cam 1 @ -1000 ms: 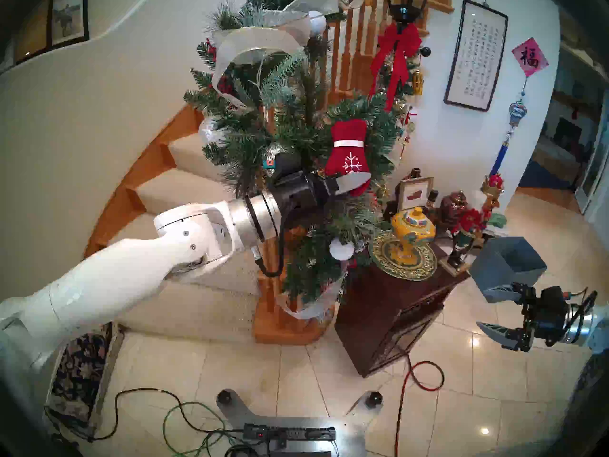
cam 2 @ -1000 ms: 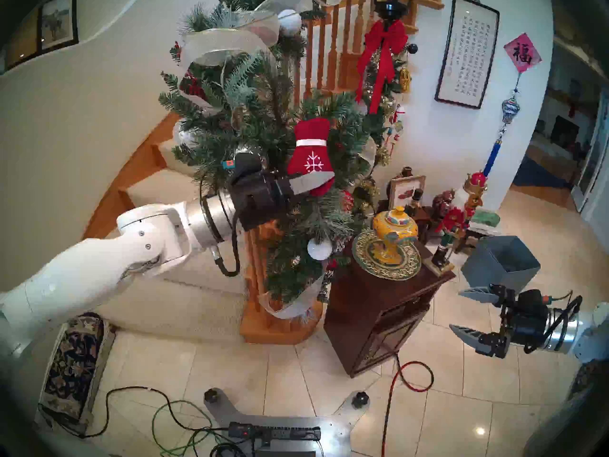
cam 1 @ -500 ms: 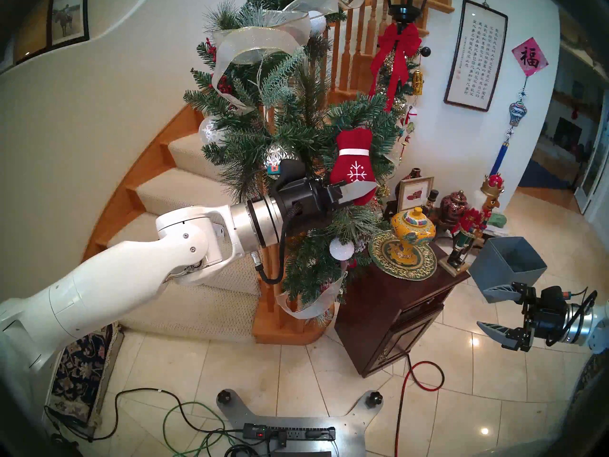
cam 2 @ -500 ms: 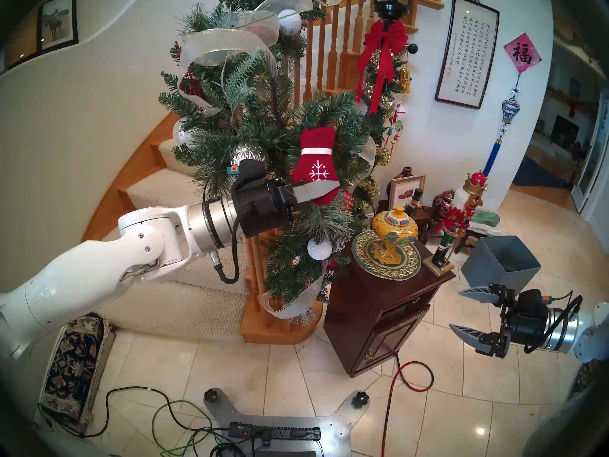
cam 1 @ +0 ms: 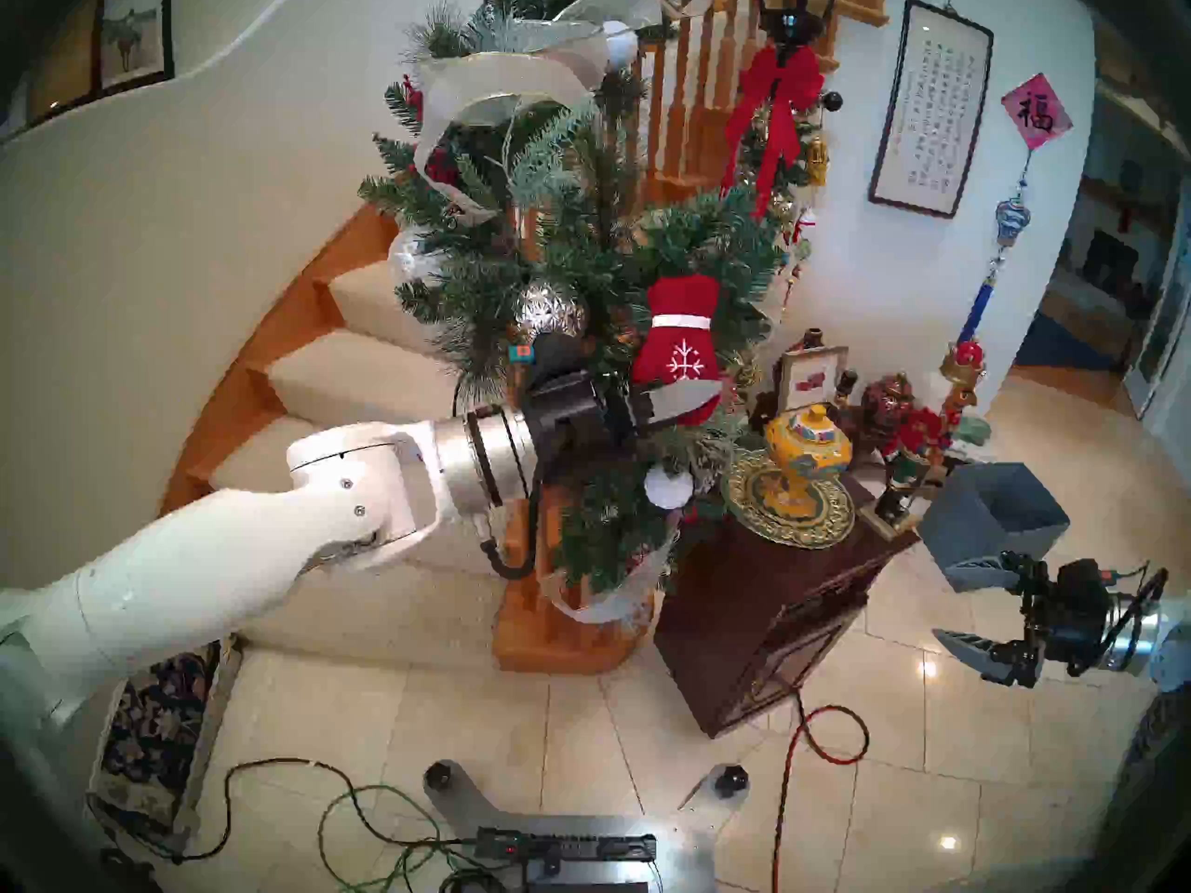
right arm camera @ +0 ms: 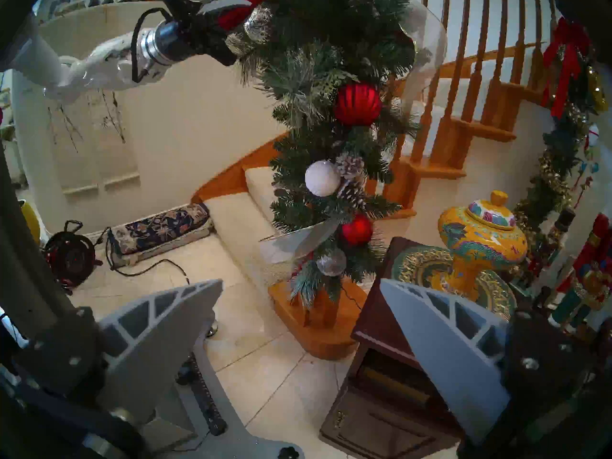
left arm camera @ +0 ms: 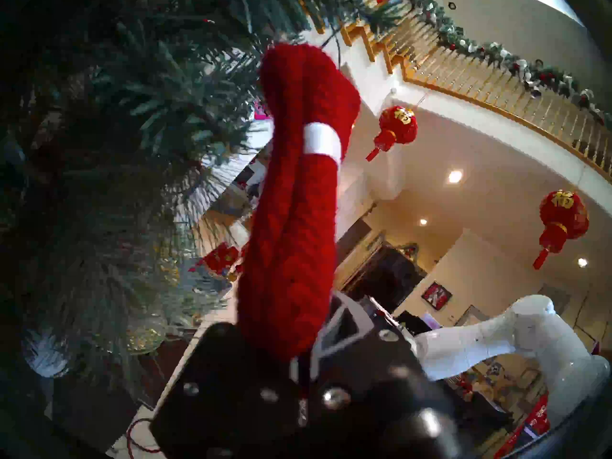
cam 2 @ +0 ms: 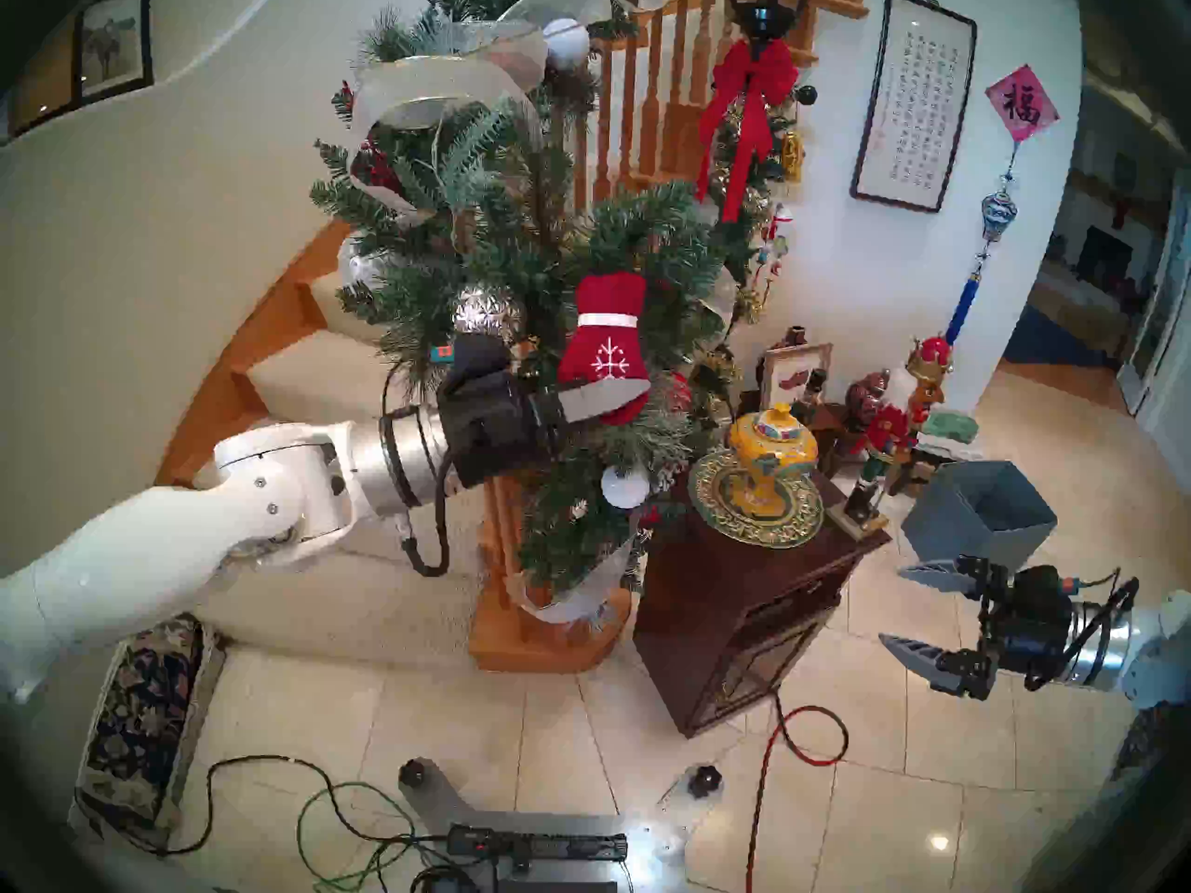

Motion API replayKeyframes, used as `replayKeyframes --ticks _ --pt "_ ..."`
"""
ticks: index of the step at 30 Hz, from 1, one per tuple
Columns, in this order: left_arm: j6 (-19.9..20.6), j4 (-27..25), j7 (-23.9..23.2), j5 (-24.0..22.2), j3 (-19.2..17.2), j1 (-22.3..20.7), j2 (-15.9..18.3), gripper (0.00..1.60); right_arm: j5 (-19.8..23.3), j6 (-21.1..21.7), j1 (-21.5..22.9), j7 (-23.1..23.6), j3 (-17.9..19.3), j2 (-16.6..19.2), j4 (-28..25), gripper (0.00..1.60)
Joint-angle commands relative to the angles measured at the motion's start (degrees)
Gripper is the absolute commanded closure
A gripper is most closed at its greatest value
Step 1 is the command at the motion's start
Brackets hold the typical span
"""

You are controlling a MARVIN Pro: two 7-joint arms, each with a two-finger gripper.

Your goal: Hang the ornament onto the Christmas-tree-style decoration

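Note:
The red mitten ornament (cam 1: 680, 344) with a white snowflake and white cuff stripe stands cuff-up against the bushy green garland (cam 1: 580, 260) on the stair post. My left gripper (cam 1: 686, 399) is shut on the mitten's lower end, pressed into the branches. In the left wrist view the mitten (left arm camera: 298, 200) rises from the jaws beside the needles (left arm camera: 116, 117); a thin dark loop shows at its top, and I cannot tell whether it is hooked on a branch. My right gripper (cam 1: 967, 608) is open and empty, low at the right, away from the garland (right arm camera: 331, 51).
A dark wood cabinet (cam 1: 760, 602) stands right of the post, carrying a yellow jar (cam 1: 809, 447) on a gold plate and nutcracker figures (cam 1: 915, 453). A grey box (cam 1: 992, 511) sits near my right gripper. A tinsel strand with a red bow (cam 1: 780, 92) hangs behind. Cables cross the tiled floor.
My left gripper has moved down and slightly left along the garland with the mitten still held; the mitten's cuff sits lower among the branches. The right arm has not moved.

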Motion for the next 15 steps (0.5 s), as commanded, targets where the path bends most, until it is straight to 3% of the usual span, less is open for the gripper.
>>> replayKeyframes --ticks 1,15 --pt "-2.06 -1.42 -0.51 3.11 -0.57 -0.01 1.05 0.00 0.12 -0.02 0.24 6.47 0.15 0.01 0.06 0.00" --pt "-5.38 -5.20 -0.39 8.34 -0.90 1.75 4.28 0.00 -0.19 -0.02 0.18 5.79 0.15 -0.04 -0.06 0.00"
